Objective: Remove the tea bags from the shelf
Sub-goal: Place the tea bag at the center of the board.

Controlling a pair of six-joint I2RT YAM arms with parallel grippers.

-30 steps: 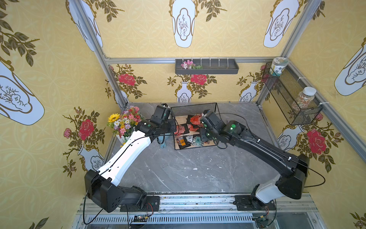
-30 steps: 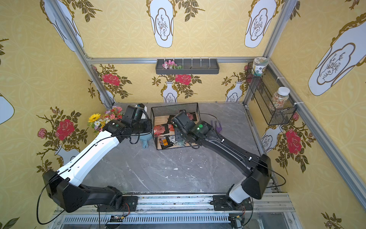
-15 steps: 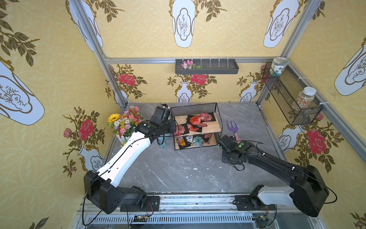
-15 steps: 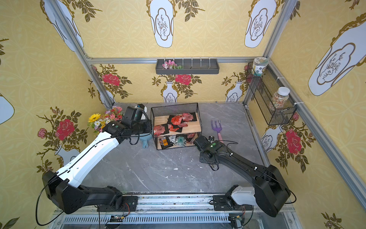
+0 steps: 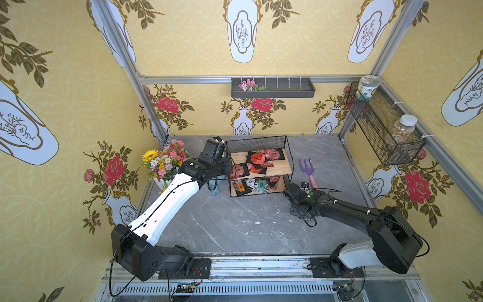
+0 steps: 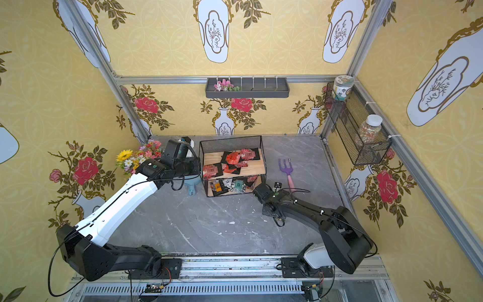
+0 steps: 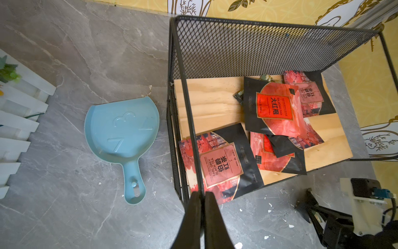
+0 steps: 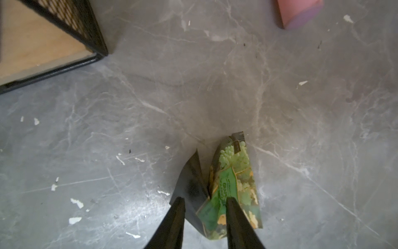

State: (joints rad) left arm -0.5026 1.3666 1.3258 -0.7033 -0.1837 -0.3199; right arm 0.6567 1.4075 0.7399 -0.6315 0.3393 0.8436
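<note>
**Top views.** In both top views the shelf (image 5: 257, 142) stands at the back of the grey surface (image 5: 235, 224). Tea bags (image 5: 257, 159) lie heaped on its upper board, mostly red and black. More of them (image 6: 230, 186) lie on the lower board. The left arm (image 5: 170, 206) reaches to the shelf's left front corner. The right arm (image 5: 352, 213) stretches low over the surface, its wrist just beside the shelf's right front corner. Both wrists hide what is at their fingers. A purple fork (image 5: 305, 167) lies right of the shelf, and a flower bunch (image 5: 164, 159) stands left of it.

**Left wrist.** The left fingers (image 7: 193, 207) are clenched on the shelf's thin wire upright, which runs straight in between the tips. One red tea bag overhangs the upper board's edge beside that upright. A blue scoop (image 7: 122, 131) lies flat on the surface near the shelf.

**Right wrist.** The right fingers (image 8: 175, 215) stand parted and released. A crumpled green tea bag (image 8: 233, 176) lies on the surface between them, off the shelf. Whether either tip touches it, I cannot tell.
</note>
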